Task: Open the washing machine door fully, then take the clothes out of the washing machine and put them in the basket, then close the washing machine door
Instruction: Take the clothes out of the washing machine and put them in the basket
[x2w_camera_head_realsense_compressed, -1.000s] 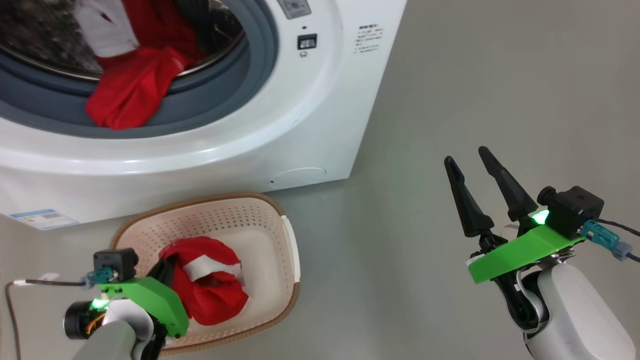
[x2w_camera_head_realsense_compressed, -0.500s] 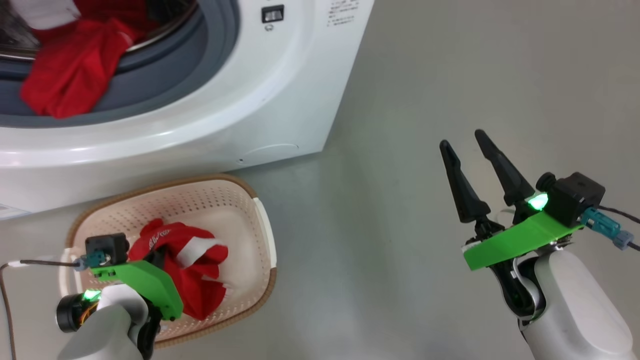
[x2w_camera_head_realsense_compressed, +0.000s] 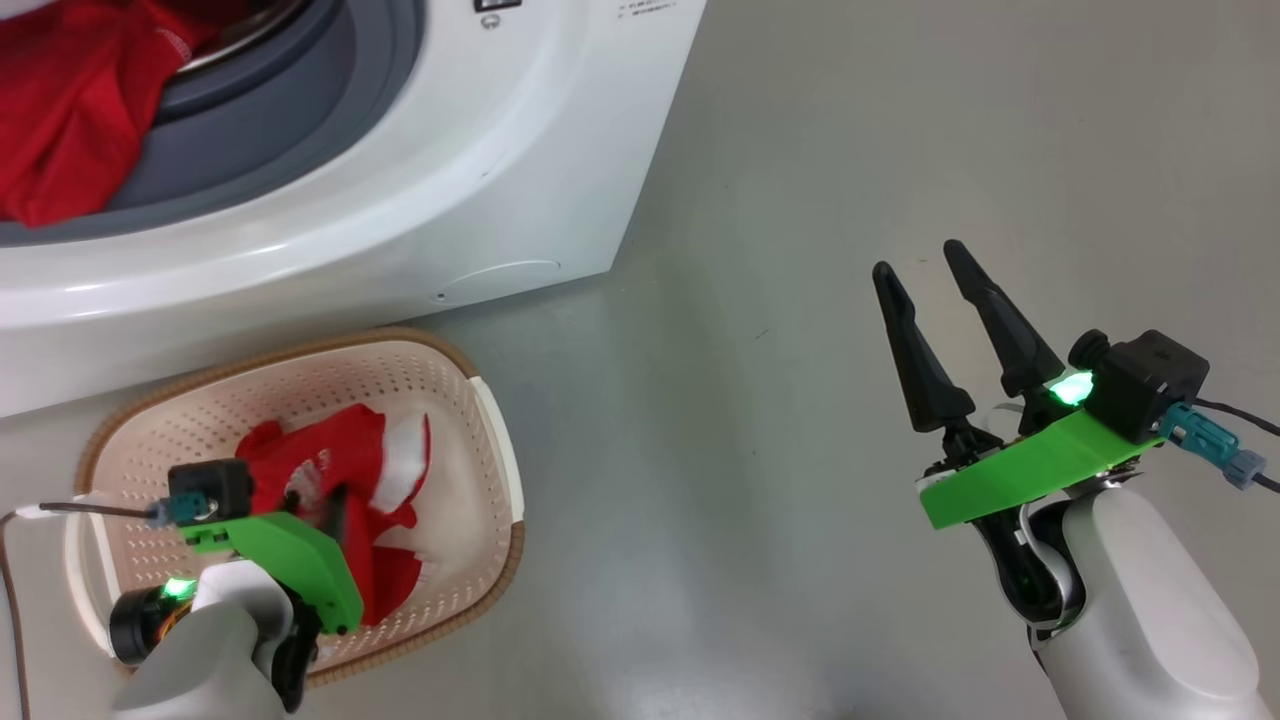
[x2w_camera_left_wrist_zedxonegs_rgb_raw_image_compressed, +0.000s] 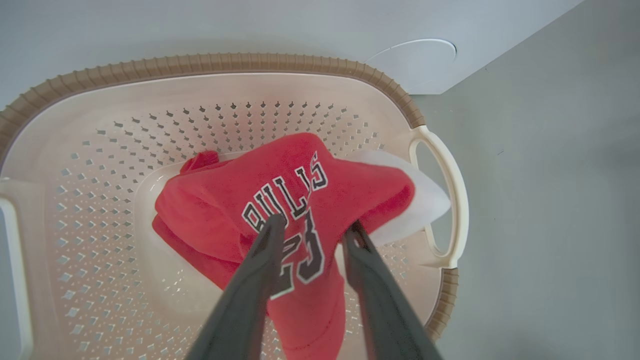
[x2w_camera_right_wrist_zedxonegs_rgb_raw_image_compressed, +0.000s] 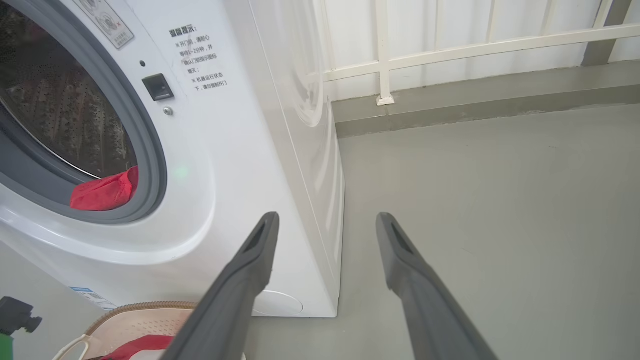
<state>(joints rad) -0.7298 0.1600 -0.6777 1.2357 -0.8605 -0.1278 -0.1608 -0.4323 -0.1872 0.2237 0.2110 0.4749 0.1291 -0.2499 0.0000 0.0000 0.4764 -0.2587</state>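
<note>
Fabric of the clothes (x2w_camera_left_wrist_zedxonegs_rgb_raw_image_compressed: 225, 200) looks soft, light, limp: pinch a bunched fold. Left gripper (x2w_camera_left_wrist_zedxonegs_rgb_raw_image_compressed: 316, 224) parted astride them; right gripper (x2w_camera_right_wrist_zedxonegs_rgb_raw_image_compressed: 325, 220) spread, empty.

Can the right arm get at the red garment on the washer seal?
Probably yes. The right tool is open and empty, and nothing stands between it and the red garment draped over the seal. It needs a sideways reach.

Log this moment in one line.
left gripper: open, straddling jersey in basket | right gripper: open, empty | washing machine: red garment in opening
</note>
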